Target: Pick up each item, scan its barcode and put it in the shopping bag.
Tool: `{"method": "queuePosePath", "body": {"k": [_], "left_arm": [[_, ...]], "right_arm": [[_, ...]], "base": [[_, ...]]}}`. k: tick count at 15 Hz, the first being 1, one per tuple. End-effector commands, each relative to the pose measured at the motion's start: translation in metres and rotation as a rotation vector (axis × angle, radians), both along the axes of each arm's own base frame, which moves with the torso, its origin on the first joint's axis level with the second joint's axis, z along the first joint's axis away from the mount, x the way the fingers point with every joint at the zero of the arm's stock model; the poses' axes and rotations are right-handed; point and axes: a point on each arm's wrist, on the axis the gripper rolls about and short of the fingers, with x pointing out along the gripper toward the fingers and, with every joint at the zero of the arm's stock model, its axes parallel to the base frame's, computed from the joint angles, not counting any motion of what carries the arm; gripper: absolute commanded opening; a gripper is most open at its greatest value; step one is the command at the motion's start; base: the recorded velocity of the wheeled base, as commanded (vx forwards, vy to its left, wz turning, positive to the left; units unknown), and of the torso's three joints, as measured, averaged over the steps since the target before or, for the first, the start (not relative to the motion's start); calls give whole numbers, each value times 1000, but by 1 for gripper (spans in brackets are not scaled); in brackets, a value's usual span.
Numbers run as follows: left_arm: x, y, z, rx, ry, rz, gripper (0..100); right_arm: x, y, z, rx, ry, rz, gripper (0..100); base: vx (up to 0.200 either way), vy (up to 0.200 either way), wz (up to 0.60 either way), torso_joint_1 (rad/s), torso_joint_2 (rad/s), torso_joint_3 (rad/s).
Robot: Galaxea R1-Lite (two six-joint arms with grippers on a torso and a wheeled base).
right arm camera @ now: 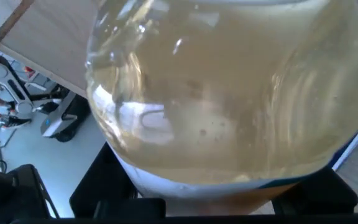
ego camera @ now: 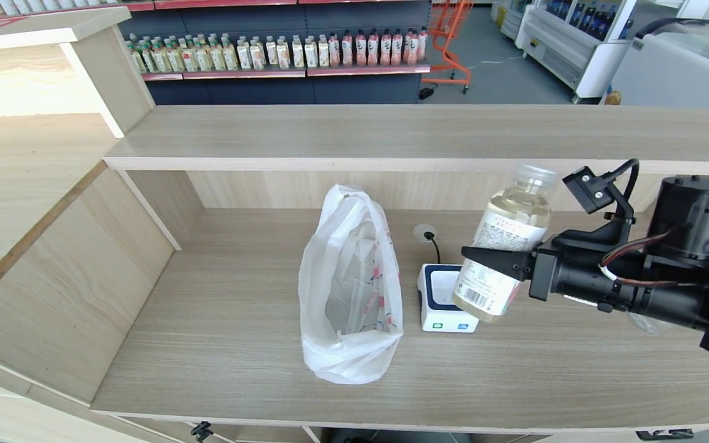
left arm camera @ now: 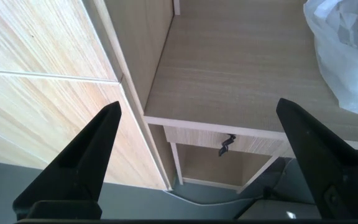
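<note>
Right gripper [ego camera: 497, 263] clamps the bottle [ego camera: 508, 237]; angle its barcode [ego camera: 479, 299] squarely at the scanner [ego camera: 445, 301], eight o'clock of it; left gripper [left arm camera: 197, 109] gapes.

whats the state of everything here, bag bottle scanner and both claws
bag: standing, mouth open
bottle: capped, tilted, held above the scanner
scanner: face up, resting beside the bag
right claw: shut on the bottle
left claw: open, empty
</note>
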Motion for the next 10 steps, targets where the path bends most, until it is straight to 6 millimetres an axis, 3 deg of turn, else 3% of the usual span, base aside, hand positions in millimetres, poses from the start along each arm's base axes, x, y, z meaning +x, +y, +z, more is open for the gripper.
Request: {"method": "queuePosePath", "body": {"k": [1, 6, 10], "left_arm": [[0, 0, 0, 0, 0, 1, 100], [0, 0, 0, 0, 0, 1, 100], [0, 0, 0, 0, 0, 1, 100]], "right_arm": [[9, 15, -16, -20, 56, 31, 0], [36, 38, -61, -84, 163, 52, 0], [74, 64, -92, -180, 28, 101, 0]], "base": [[0, 0, 0, 0, 0, 0], [0, 0, 0, 0, 0, 0], [0, 0, 0, 0, 0, 0]]}}
